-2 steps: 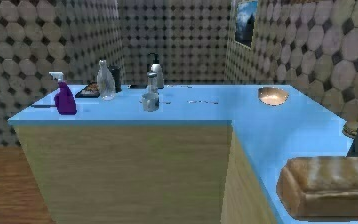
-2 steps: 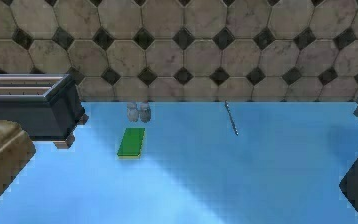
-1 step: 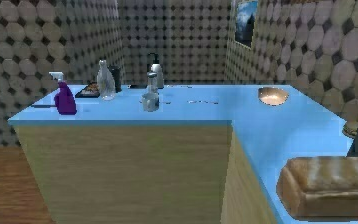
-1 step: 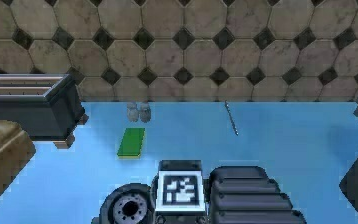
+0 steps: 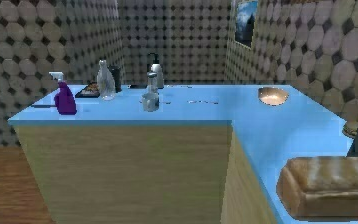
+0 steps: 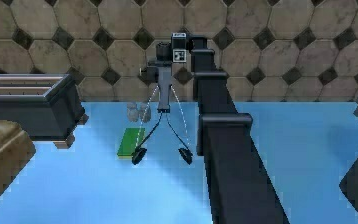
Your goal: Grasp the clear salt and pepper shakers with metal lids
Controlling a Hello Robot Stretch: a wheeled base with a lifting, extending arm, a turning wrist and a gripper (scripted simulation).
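On the light blue counter (image 5: 187, 108) a small grey mug (image 5: 150, 95) stands near the middle, and a taller vessel (image 5: 157, 74) stands farther back. In the arm side view the dark arm (image 6: 222, 130) reaches out over the counter (image 6: 287, 140). My gripper (image 6: 162, 156) hangs from its dark body, with two thin fingers (image 6: 140, 155) spread downward. Two small pale glassy things (image 6: 137, 110) stand just left of the gripper body, next to a flat green pad (image 6: 130, 143). The gripper holds nothing.
A purple spray bottle (image 5: 65, 98), a clear bottle (image 5: 106, 80), a bowl (image 5: 273, 96) and a bread loaf (image 5: 325, 185) sit on the counter. A dark box-like appliance (image 6: 32, 105) stands at the arm side view's left. Patterned walls close the back.
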